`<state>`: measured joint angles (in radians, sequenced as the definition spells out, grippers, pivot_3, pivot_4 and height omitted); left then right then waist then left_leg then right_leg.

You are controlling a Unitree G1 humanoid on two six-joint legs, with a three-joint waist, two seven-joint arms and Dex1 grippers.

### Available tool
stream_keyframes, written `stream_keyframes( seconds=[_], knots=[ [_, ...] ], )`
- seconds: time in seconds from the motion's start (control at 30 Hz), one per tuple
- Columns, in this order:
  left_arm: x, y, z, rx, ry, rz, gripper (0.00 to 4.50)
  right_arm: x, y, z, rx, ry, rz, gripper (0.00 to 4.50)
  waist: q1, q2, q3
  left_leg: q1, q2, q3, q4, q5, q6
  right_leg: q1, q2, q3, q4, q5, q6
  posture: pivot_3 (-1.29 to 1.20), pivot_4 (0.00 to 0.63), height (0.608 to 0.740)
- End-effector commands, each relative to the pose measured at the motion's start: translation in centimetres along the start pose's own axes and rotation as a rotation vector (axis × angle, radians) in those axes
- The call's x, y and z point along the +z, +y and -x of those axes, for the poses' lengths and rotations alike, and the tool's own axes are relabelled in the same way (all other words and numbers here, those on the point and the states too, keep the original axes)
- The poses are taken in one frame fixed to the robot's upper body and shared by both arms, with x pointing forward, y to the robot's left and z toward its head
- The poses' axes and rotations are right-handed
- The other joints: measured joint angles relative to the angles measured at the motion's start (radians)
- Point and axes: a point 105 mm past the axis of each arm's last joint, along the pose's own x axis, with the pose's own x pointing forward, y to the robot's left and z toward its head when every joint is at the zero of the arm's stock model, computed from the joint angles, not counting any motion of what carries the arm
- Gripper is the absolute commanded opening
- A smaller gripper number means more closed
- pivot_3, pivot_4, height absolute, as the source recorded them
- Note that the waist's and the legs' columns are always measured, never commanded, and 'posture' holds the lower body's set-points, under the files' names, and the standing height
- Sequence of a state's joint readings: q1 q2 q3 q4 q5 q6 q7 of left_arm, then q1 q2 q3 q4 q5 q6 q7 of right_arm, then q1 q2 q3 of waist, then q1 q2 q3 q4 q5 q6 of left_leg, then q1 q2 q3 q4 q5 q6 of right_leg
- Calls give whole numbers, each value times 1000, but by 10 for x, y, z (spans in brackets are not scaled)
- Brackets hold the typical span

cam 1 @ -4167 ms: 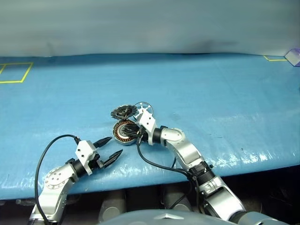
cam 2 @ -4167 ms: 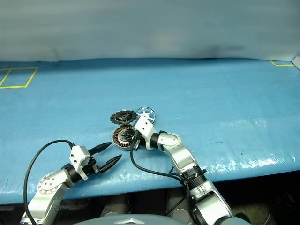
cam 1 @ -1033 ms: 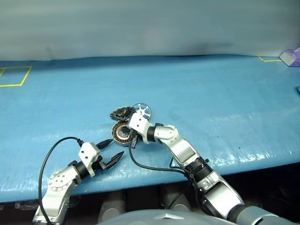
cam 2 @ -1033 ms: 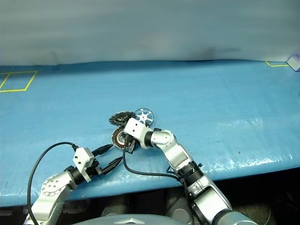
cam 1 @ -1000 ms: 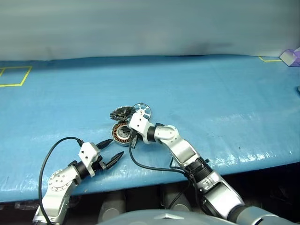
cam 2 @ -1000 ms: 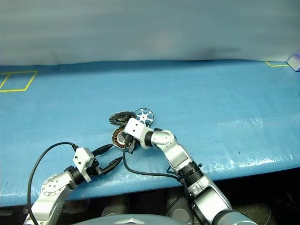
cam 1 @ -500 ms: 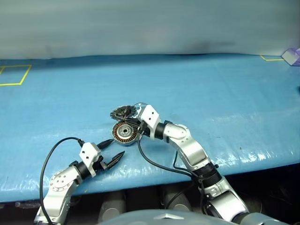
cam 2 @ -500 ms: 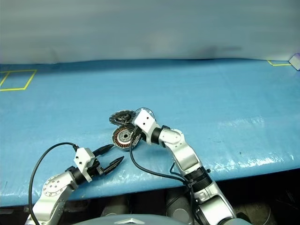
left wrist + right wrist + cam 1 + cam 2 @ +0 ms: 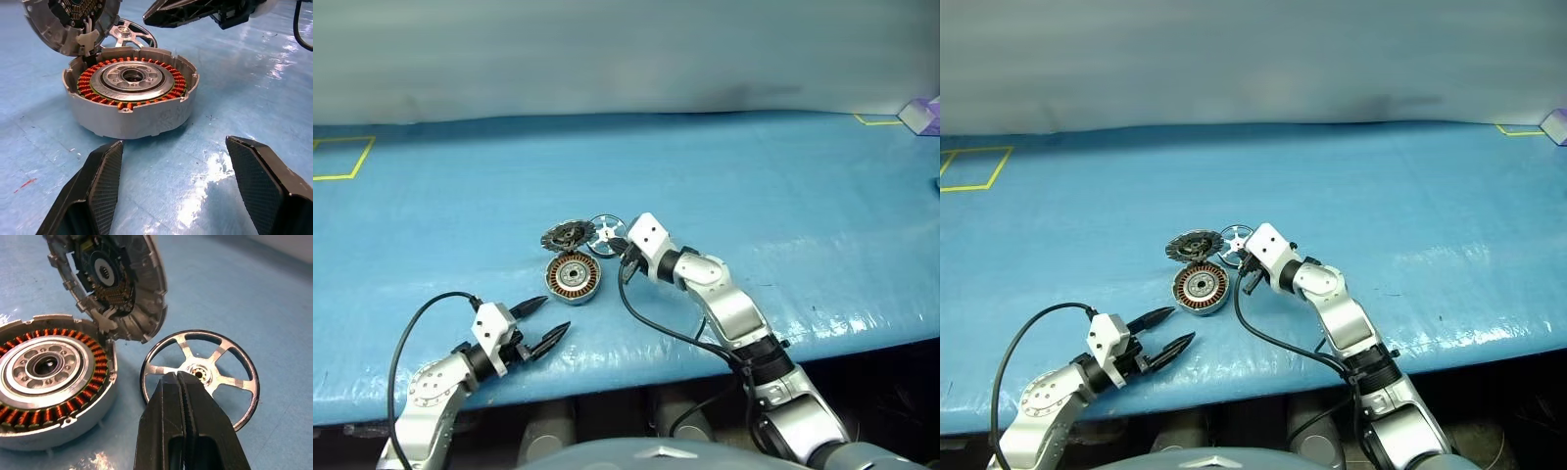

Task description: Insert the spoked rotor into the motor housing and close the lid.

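The spoked wheel (image 9: pixel 199 377) lay flat on the blue table (image 9: pixel 803 196) just ahead of the right gripper (image 9: pixel 179 382), whose jaws were clenched on nothing; the housing (image 9: pixel 573 277) sat beside it, the lid (image 9: pixel 569 235) propped behind; the left gripper (image 9: pixel 543 321), jaws spread and empty, was farther off.

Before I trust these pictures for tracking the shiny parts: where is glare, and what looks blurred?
Left wrist view: white glare on the blue table cover; the left tool's fingers are soft. Right wrist view: the spoked wheel is sharp. Head views: sheen near the cover's front edge.
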<state>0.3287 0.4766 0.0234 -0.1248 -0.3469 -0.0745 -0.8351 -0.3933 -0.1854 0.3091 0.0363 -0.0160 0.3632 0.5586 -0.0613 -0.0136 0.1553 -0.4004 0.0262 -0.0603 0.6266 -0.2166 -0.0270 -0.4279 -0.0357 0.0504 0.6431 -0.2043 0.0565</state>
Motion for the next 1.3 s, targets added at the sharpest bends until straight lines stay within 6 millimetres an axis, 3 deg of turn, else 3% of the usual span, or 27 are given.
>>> stream_keyframes(
  seconds=[0.03, 0.3, 0.6, 0.87, 1.1, 1.3],
  knots=[
    [16, 2, 8, -2, -50, -24, 3673, 18, -13, -3, -57, -72, 14, 49, 0, 0, 0, 0, 0, 0, 0, 0, 0, 0, 0, 0, 0, 0, 0, 0, 150, 740],
    [19, 6, 15, 26, -53, -31, 3673, 28, 20, 2, 165, -86, 53, 49, 0, 1, 1, 0, 0, 0, 0, 0, 0, 0, 0, 0, 0, 0, 0, 0, 150, 740],
    [22, 4, 8, 4, -64, -32, 3673, 22, 55, -15, 317, -47, 88, 49, -1, 1, 1, 0, 1, 0, 0, 0, 0, 0, 0, 0, 0, 0, 0, 0, 150, 740],
    [21, 2, 6, 1, -64, -37, 3673, 19, 60, -29, 334, -30, 107, 49, -1, 1, 1, 0, 1, 0, 0, 0, 0, 0, 0, 0, 0, 0, 0, 0, 150, 740],
    [19, 1, 5, 11, -55, -37, 3673, 3, 56, -34, 318, 33, 115, 49, -2, 1, 1, 0, 1, 0, 0, 0, 0, 0, 0, 0, 0, 0, 0, 0, 150, 740],
    [18, 1, 5, 19, -54, -37, 3673, -10, 65, -31, 358, 89, 138, 49, -2, 1, 1, 1, 1, 1, 0, 0, 0, 0, 0, 0, 0, 0, 0, 0, 150, 740]
  ],
)
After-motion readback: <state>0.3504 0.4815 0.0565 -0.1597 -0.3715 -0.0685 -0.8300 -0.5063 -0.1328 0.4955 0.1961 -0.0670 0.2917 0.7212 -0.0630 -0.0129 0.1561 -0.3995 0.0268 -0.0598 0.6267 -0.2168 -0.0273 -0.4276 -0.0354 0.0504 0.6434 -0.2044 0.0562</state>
